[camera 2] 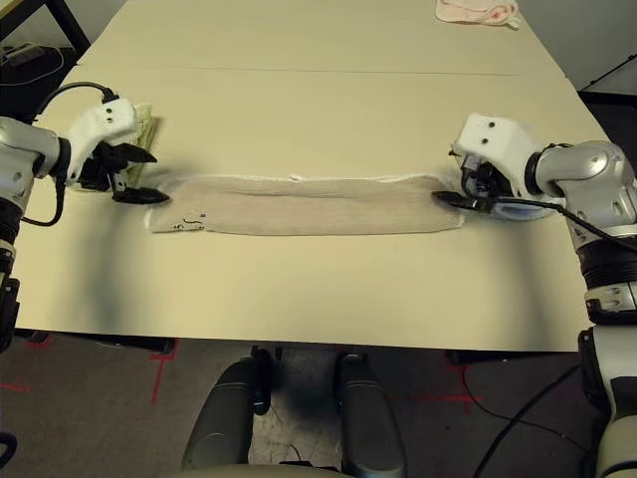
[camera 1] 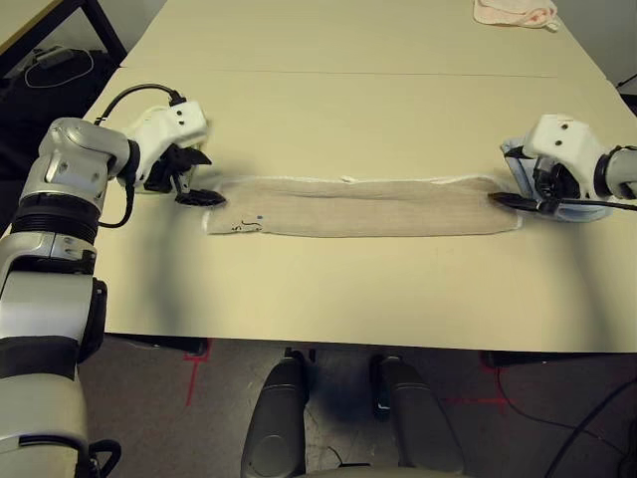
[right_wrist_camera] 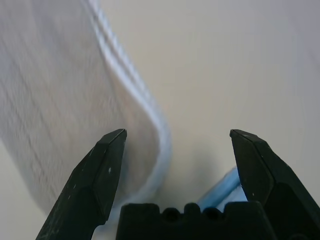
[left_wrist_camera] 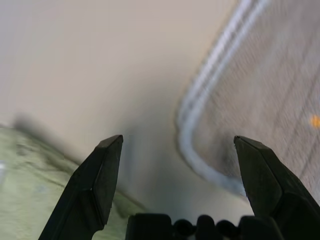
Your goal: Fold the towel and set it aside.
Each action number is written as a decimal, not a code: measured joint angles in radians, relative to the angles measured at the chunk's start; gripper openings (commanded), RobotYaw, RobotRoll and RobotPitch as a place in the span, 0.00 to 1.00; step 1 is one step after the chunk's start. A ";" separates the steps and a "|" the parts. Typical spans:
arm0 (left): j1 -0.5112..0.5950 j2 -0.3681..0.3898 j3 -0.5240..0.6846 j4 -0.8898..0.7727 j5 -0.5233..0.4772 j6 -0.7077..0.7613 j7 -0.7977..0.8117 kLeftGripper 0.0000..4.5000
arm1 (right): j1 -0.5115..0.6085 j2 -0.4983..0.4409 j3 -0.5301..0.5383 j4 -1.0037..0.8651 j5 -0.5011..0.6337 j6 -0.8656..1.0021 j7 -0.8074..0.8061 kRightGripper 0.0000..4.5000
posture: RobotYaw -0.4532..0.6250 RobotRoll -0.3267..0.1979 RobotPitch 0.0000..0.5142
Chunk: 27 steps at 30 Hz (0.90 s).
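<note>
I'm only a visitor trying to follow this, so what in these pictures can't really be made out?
- Green cloth: left wrist view, cut off by the picture's edge and partly behind the left gripper; in the right eye view it is mostly behind the left arm.
- Light blue cloth: mostly behind the right gripper.
- Mark on the towel: too small to read.
- Pink cloth: cut off by the top edge.

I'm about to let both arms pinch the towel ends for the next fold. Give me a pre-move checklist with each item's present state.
1. Towel lies flat as a long strip: ok.
2. Left gripper open at its end: ok.
3. Right gripper open at its end: ok.
4. Towel corner between the left fingers: not ok, it sits near one finger only.
5. Green cloth close under the left gripper, risk of a snag: cannot tell.
</note>
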 measured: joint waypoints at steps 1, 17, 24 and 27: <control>0.005 -0.012 0.027 -0.022 -0.031 0.016 -0.011 1.00 | 0.000 0.014 -0.014 0.000 0.027 -0.008 0.000 0.99 | 0.45 0.62 0.40; 0.373 -0.187 0.306 -0.505 -0.401 0.284 0.133 1.00 | 0.220 0.201 -0.242 -0.269 0.375 0.313 -0.169 0.99 | 0.44 0.62 0.38; 0.427 -0.186 0.234 -0.516 -0.395 0.171 0.043 1.00 | 0.222 0.218 -0.238 -0.269 0.376 0.304 -0.174 0.99 | 0.44 0.62 0.37; 0.435 -0.192 0.203 -0.498 -0.384 0.103 0.029 1.00 | 0.247 0.237 -0.240 -0.271 0.380 0.294 -0.185 0.99 | 0.44 0.62 0.37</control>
